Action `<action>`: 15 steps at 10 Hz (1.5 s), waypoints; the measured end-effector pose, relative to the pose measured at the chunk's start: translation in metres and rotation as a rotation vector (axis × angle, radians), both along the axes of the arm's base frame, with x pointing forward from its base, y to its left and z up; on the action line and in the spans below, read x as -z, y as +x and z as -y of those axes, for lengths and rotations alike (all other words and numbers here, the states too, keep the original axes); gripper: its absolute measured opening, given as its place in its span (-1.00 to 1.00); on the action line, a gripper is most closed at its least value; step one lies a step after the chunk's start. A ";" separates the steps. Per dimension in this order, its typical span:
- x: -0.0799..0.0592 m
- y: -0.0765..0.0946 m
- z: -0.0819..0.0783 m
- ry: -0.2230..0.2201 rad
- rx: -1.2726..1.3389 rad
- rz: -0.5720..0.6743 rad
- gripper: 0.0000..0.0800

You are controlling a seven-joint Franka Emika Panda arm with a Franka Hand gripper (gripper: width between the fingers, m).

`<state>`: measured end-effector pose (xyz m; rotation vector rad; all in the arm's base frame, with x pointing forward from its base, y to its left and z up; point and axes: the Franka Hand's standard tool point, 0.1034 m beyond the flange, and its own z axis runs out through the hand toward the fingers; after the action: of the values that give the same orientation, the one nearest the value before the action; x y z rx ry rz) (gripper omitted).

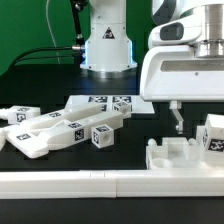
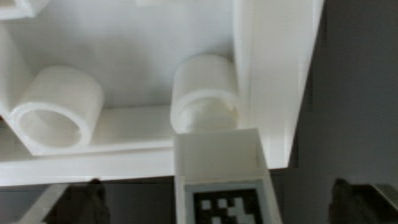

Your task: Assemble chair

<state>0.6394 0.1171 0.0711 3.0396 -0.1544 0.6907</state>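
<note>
The chair is in loose white tagged parts. The slotted seat block (image 1: 183, 156) lies at the exterior view's right, with a tagged part (image 1: 212, 138) at its far right end. My gripper (image 1: 178, 124) hangs just above the block. In the wrist view the gripper (image 2: 222, 206) is open. Its dark fingers (image 2: 75, 205) stand wide on either side of a tagged white bar (image 2: 228, 185) without touching it. Beyond the bar are two round sockets (image 2: 203, 92) inside a white frame. Legs and bars (image 1: 55, 132) lie in a pile at the exterior view's left.
The marker board (image 1: 108, 102) lies flat behind the pile. A long plain white border rail (image 1: 90, 186) runs along the front. The robot base (image 1: 106, 45) stands at the back, with cables to its left.
</note>
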 end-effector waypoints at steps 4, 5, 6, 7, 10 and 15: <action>-0.019 0.018 0.004 0.004 0.043 -0.228 0.62; -0.020 0.020 0.007 -0.001 0.055 -0.301 0.62; -0.020 0.023 0.013 -0.005 0.070 -0.367 0.62; -0.017 0.026 0.015 -0.003 0.084 -0.381 0.62; -0.012 0.026 0.011 0.035 0.140 -0.362 0.49; -0.012 0.026 0.011 0.119 0.445 -0.343 -0.29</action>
<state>0.6658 0.1064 0.0833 3.0010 -0.8505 0.1329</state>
